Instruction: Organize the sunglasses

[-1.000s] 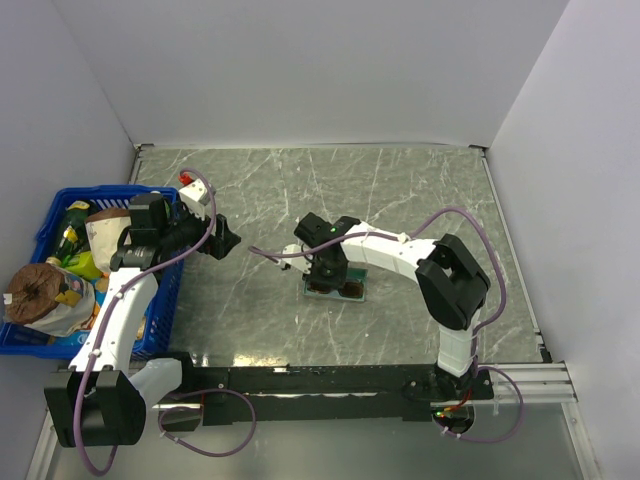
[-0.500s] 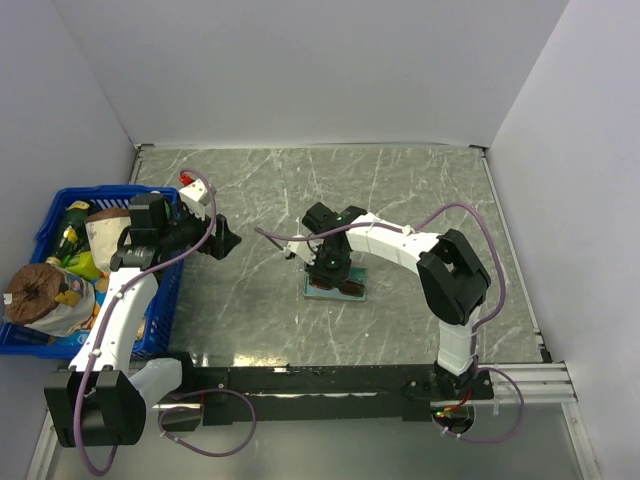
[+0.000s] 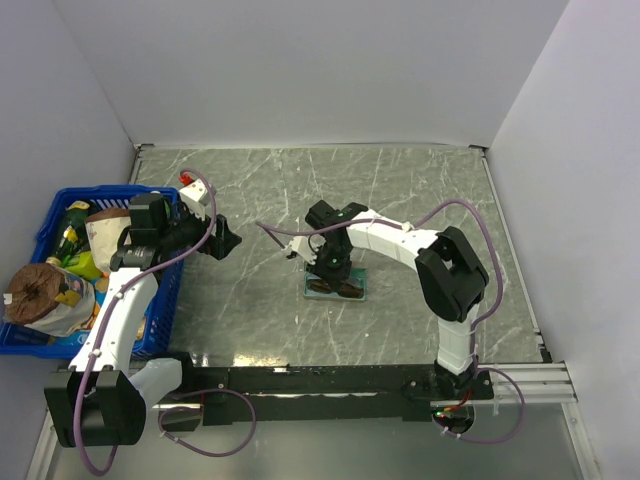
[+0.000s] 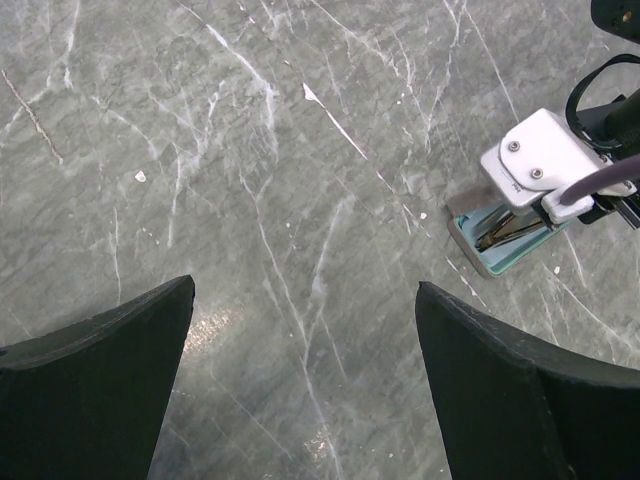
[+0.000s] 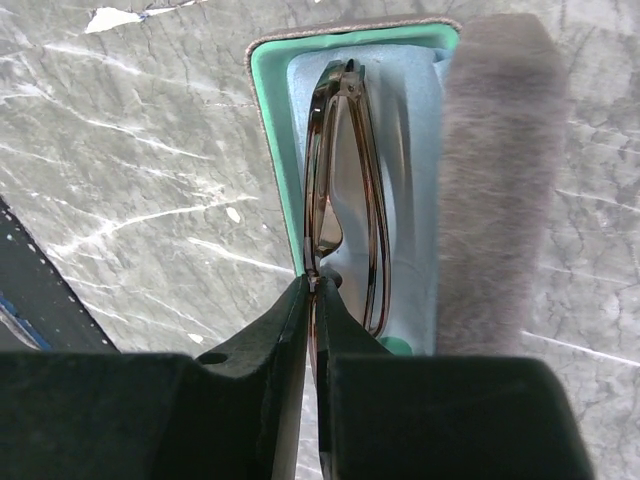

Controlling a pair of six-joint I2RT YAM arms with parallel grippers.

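Note:
The sunglasses (image 5: 345, 200), thin brown frame and dark lenses, lie folded inside the open grey-brown case (image 5: 500, 180), on a light blue cloth (image 5: 415, 150) over the teal lining. My right gripper (image 5: 313, 285) is shut on the near end of the sunglasses' frame, its fingers pinching the thin rim at the case's edge. From above, the right gripper (image 3: 328, 265) hangs over the case (image 3: 340, 288) at mid-table. My left gripper (image 3: 228, 240) hovers to the left, apart from the case. In its own view the left gripper (image 4: 305, 290) is open over bare table, with the case (image 4: 495, 245) at the right.
A blue basket (image 3: 50, 215) full of groceries stands at the table's left edge, beside the left arm. White walls close the table at the back and right. The right arm's white wrist (image 4: 540, 165) partly covers the case in the left wrist view.
The right gripper's jaws have closed onto the sunglasses' frame, and its wrist has shifted slightly over the case. The left arm has stayed still.

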